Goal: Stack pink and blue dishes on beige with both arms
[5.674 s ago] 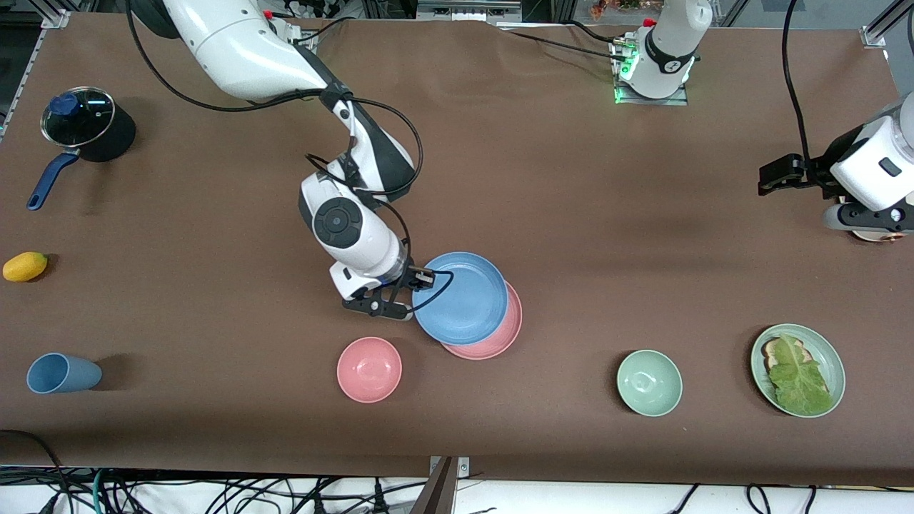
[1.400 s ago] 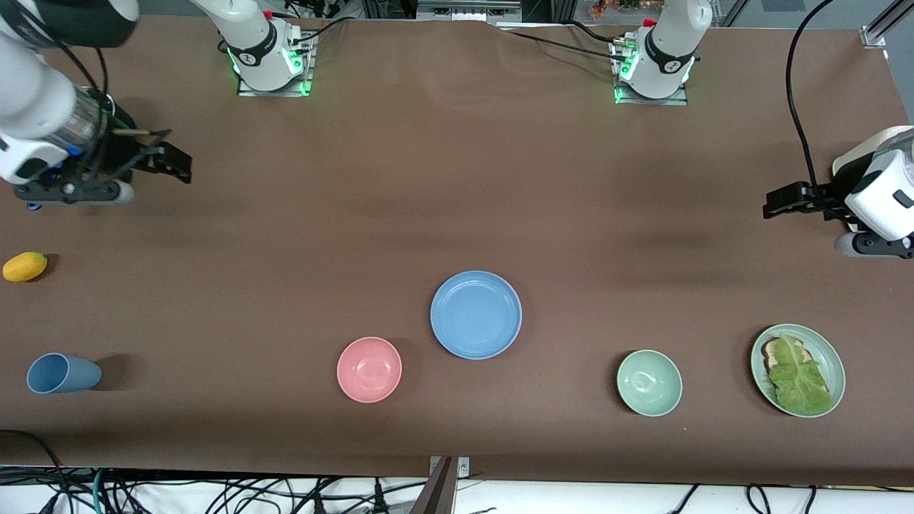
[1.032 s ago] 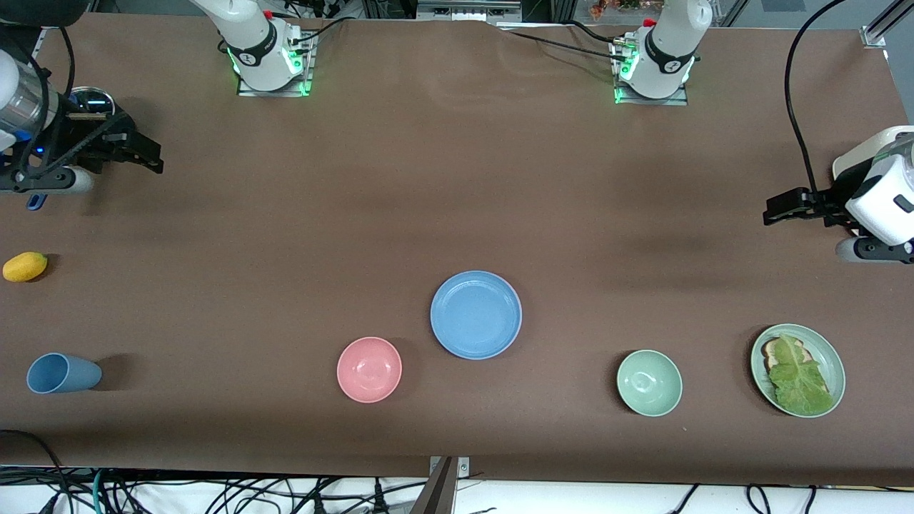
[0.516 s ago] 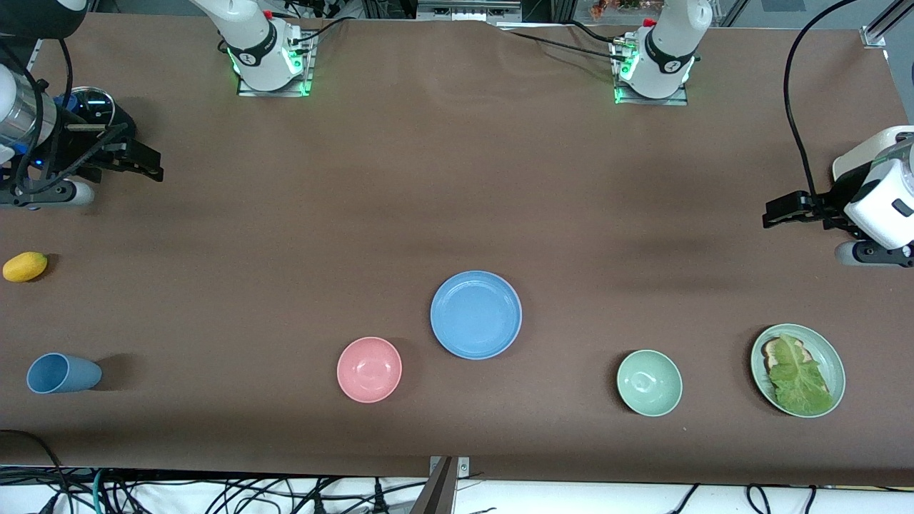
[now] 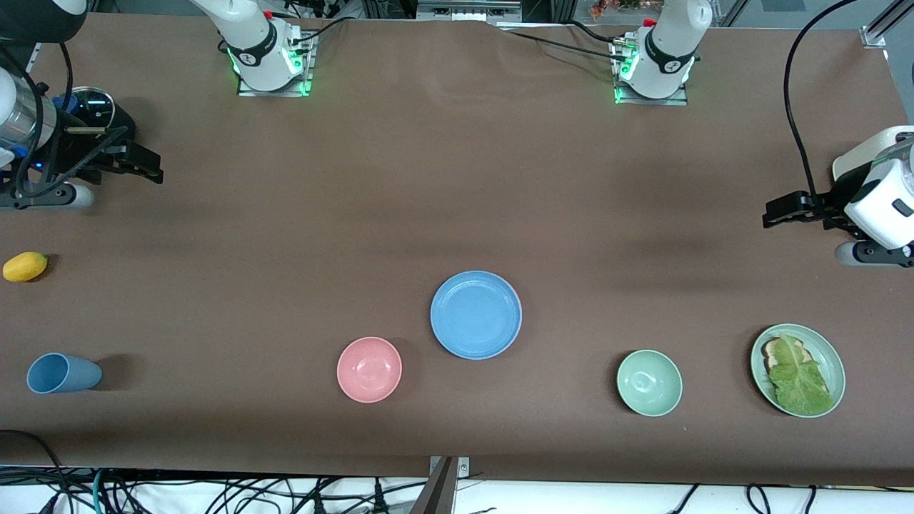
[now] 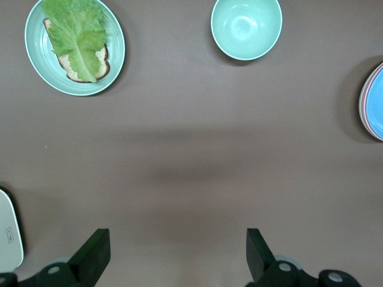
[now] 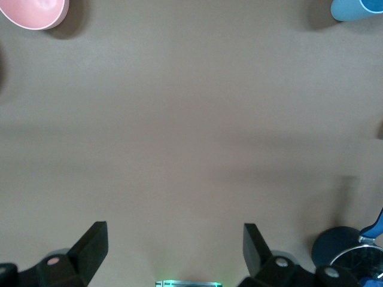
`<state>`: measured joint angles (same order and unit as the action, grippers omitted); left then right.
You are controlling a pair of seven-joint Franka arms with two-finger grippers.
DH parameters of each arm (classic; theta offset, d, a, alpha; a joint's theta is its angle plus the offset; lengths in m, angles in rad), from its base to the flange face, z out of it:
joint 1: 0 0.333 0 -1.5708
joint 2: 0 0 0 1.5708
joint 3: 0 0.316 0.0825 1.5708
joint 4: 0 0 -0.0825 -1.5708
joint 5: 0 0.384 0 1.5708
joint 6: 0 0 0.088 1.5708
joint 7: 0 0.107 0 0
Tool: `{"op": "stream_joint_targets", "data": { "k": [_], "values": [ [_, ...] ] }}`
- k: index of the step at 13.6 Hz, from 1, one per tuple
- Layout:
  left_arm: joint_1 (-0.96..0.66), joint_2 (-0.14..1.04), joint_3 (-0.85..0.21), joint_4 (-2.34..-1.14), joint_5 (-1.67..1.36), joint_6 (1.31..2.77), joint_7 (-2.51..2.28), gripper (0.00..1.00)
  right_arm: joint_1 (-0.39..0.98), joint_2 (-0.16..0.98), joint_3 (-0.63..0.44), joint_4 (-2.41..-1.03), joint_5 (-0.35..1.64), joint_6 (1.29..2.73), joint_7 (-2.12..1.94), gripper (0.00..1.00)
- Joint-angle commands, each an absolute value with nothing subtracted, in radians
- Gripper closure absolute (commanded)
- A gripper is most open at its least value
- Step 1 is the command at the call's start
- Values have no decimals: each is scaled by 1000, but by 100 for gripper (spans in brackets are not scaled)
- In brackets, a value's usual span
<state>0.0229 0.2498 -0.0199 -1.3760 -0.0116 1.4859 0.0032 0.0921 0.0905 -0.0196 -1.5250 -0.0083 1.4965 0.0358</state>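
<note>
Blue plate (image 5: 475, 314) is sitting mid-worktop on top of the stack; pink plate (image 6: 361, 101) is showing only as a thin rim under it in left wrist view, beige not visible. Pink bowl (image 5: 369, 369) is lying just beside the stack, nearer the front cam, toward right arm's end. Green bowl (image 5: 649, 382) and the lettuce plate (image 5: 797, 370) are sitting toward left arm's end. Left tool (image 5: 782, 209) is hanging over bare worktop (image 5: 457, 178) at its own end, fingers spread, nothing held. Right tool (image 5: 140, 163) is hovering beside the lidded pot (image 5: 91, 114), jaws apart, empty. Both arms are waiting. Blue cup (image 5: 63, 373) and lemon (image 5: 25, 266) are lying at right arm's end.
</note>
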Motion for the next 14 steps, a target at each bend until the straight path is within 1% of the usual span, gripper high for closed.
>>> {"op": "stream_joint_targets", "data": {
  "k": [1,14],
  "values": [
    [28,264,-20,-1344,-28,1477,3,0,83,103,-20,-1488,6,1473,20,0],
    [29,267,-20,-1344,-28,1477,3,0,83,94,-29,-1488,9,1466,20,0]
  ]
}}
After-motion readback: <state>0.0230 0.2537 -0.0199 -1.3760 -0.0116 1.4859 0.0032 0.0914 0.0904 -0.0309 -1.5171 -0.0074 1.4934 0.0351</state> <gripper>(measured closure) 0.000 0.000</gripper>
